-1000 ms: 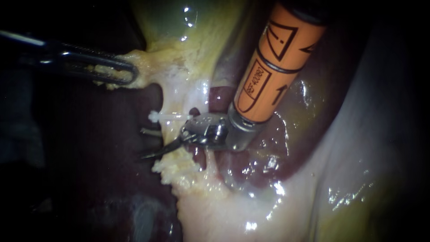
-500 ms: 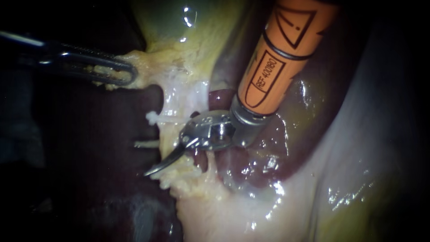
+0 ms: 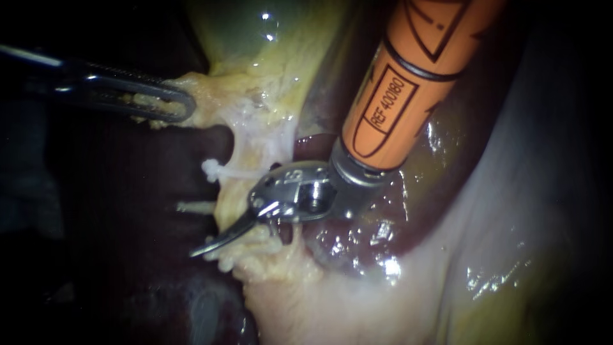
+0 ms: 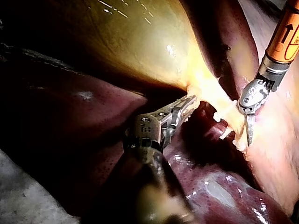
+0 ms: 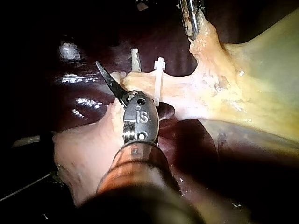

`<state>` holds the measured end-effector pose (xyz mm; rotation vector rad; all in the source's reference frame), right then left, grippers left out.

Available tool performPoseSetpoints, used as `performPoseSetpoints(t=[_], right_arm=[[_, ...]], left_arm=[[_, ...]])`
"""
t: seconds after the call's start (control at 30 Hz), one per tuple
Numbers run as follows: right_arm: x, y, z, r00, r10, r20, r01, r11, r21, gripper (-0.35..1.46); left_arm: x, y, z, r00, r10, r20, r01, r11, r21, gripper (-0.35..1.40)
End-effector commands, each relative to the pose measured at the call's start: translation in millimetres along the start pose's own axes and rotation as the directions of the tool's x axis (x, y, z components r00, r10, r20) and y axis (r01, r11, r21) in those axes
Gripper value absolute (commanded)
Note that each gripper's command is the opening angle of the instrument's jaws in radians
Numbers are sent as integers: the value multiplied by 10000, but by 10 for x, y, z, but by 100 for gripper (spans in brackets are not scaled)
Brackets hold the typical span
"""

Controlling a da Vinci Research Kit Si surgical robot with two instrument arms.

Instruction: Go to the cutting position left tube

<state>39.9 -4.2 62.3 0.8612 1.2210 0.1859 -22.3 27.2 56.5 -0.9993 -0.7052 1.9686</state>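
A pale tube [image 3: 237,167] runs from the yellow gallbladder [image 3: 252,96] down to fatty tissue. It carries two white clips [image 3: 216,171], the lower clip [image 3: 191,206] jutting out to the side. My right instrument [image 3: 199,250], orange-shafted with curved blades, comes in from the upper right. Its blades lie together and rest across the tube just below the lower clip. In the right wrist view the blades [image 5: 108,80] point past both clips [image 5: 159,79]. My left instrument [image 3: 167,105] is shut on the gallbladder's pale edge and holds it to the left.
Dark red liver [image 3: 357,243] lies under and behind the right instrument's wrist. Pale glistening tissue [image 3: 498,255] fills the lower right. Yellow lumpy fat [image 3: 265,259] sits just under the blades. The left instrument's dark shaft [image 4: 149,186] crosses liver in its wrist view.
The right instrument's blade tip has swung down along the tube, a little further below the lower clip. Its shaft has shifted up and right. The left instrument has held still.
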Motion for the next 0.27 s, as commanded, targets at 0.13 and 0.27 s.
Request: performPoseSetpoints(t=[0.13,0.27], right_arm=[[-1,1,0,10000,-9,5,9,10000,-4,141],[-1,1,-1,10000,51,3,-51,10000,-6,141]], left_arm=[[0,0,0,10000,-1,0,1,10000,0,-35],[0,0,0,10000,0,0,0,10000,0,-35]])
